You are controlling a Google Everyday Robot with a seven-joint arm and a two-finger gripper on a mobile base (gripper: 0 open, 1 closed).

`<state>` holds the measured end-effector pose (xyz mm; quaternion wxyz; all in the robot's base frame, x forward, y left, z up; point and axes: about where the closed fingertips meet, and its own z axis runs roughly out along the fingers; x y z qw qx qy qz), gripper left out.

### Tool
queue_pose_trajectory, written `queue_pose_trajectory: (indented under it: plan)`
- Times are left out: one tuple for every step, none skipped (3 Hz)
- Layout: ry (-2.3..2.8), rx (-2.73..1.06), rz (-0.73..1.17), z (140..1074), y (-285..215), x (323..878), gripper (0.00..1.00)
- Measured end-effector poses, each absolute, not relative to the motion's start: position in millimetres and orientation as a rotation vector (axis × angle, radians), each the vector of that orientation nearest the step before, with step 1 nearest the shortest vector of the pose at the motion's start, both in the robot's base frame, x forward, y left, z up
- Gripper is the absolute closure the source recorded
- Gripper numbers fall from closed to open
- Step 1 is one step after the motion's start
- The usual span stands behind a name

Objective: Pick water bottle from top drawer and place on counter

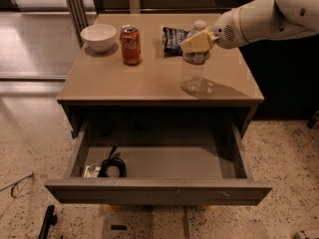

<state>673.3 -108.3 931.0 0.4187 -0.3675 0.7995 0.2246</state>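
The water bottle (193, 73), clear with a white cap, stands upright on the tan counter (149, 78) near its right front. My gripper (197, 42) reaches in from the right on a white arm and is opening around the bottle's upper part, just under the cap; one cream finger (192, 43) crosses in front of the bottle. The bottle's base rests on the counter. The top drawer (159, 158) is pulled open below, grey inside.
A white bowl (98, 36), a red soda can (131, 45) and a dark snack bag (173, 38) stand at the back of the counter. A black coiled cable (113, 164) and a small white item (91, 171) lie in the drawer's left front corner.
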Motion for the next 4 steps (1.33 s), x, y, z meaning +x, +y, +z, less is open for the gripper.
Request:
queue_pose_trajectory:
  plan:
    - [2.005,-0.922,0.563,931.0,-108.3,673.3,0.34]
    - [2.005,-0.922,0.563,931.0,-108.2,673.3,0.11]
    - [2.005,-0.922,0.564,930.9,-108.2,673.3,0.00]
    - [2.005,-0.922,0.564,930.9,-108.2,673.3,0.00]
